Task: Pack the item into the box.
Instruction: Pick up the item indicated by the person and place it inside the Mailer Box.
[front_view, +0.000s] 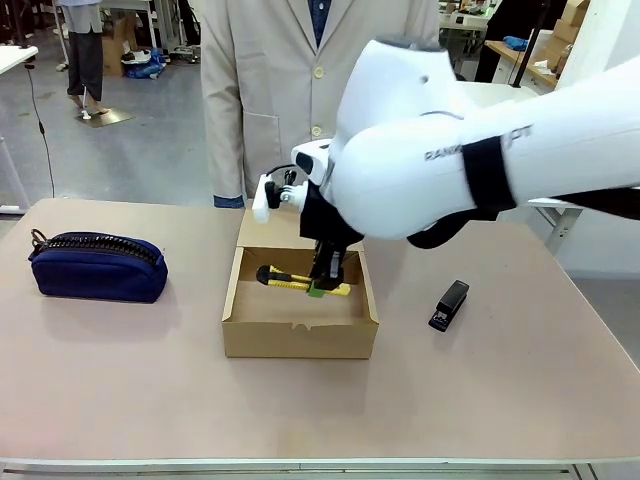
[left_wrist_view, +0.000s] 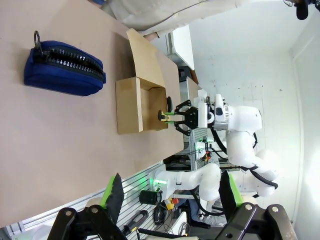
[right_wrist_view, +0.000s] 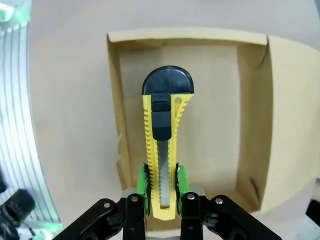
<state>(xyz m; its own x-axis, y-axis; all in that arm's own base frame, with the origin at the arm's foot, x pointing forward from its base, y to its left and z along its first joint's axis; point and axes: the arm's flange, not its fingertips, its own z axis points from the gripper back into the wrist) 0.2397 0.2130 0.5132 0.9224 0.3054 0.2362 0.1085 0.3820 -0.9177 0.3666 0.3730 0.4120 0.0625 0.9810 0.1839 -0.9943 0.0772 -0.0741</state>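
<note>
Beige surface (front_view: 120, 390) carries a shallow brown cardboard box (front_view: 300, 342) at its centre, with the flap lid open on the twelve o'clock side. The right arm reaches in from three o'clock with its wrist bent downward. Its end effector (front_view: 319, 287) is above the open box, clamped on the slim yellow utility knife with black parts (front_view: 283, 278) (gripped near one end). The knife's long axis runs roughly nine to three, black cap toward nine. The left end effector (left_wrist_view: 171, 192) hangs spread wide and empty.

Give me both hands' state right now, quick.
Left hand: open, holding nothing.
Right hand: closed on the yellow utility knife.
</note>
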